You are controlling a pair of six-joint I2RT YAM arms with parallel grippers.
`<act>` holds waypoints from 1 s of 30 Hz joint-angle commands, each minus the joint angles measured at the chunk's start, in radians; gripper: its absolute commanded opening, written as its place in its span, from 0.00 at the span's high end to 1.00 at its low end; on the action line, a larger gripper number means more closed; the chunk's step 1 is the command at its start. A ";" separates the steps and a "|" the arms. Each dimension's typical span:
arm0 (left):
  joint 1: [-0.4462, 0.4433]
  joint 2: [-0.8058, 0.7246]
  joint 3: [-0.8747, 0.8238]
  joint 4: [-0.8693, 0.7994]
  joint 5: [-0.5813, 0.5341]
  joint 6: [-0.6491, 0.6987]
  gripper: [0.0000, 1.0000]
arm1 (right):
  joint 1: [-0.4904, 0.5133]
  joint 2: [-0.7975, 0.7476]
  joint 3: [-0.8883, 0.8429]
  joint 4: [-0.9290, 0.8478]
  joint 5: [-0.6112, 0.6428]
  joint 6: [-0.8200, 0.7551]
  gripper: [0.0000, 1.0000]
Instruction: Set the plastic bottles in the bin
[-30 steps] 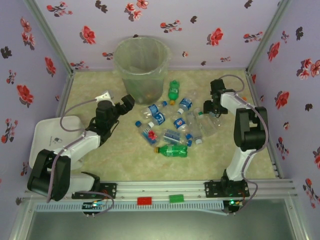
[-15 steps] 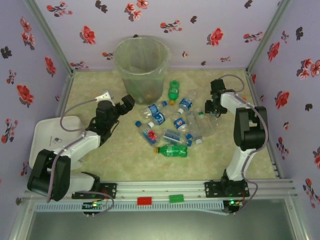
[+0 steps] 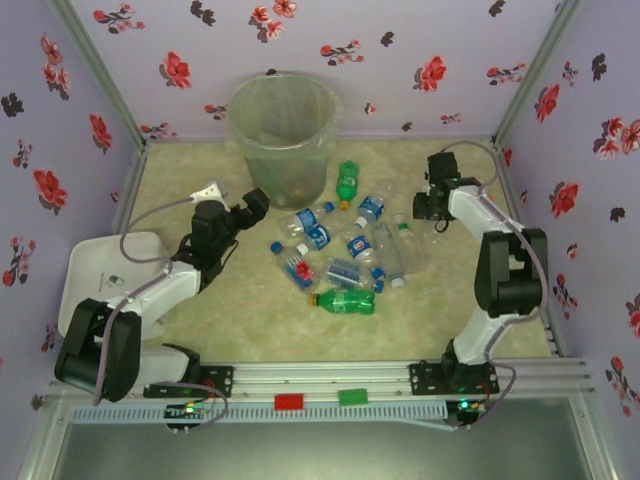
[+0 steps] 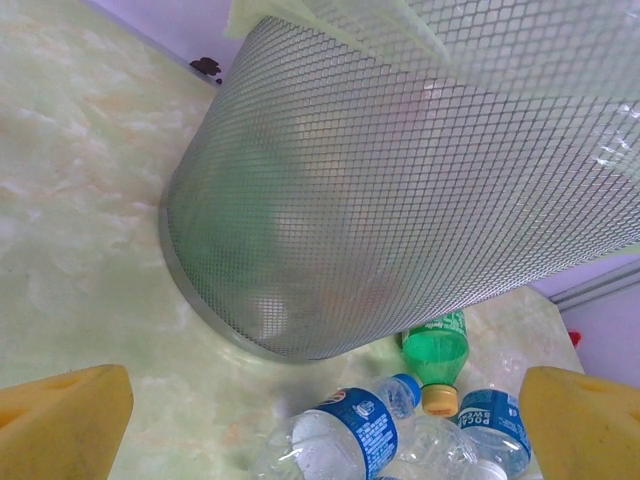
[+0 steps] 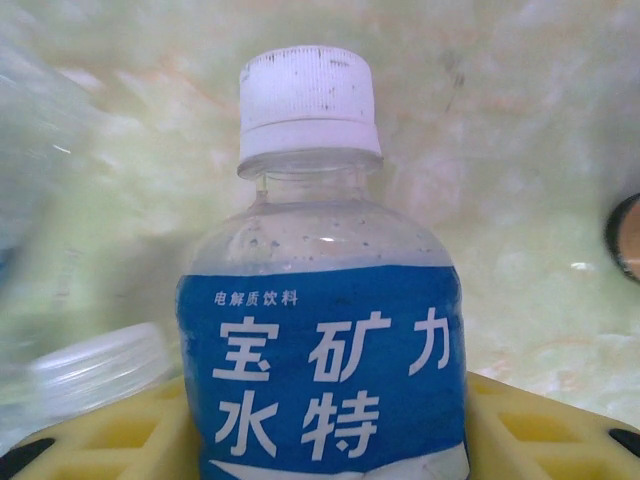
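Right gripper point(image 3: 428, 207) is closing on a white-capped bottle point(image 5: 320, 350) with a blue label between its yellow fingers point(image 5: 545, 430), well to the right of the bin point(image 3: 282, 125). Left gripper point(image 3: 256, 203) hangs with jaws wide apart near the bin's base, at its front left. Other plastic bottles point(image 3: 340, 255) lie scattered on the table point(image 3: 250, 300) in front of the bin, one green bottle point(image 3: 347, 180) just beside its base.
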 commanded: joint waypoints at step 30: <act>0.185 -0.134 -0.190 0.046 0.033 -0.060 0.00 | 0.371 0.274 0.838 0.531 -0.454 0.443 0.53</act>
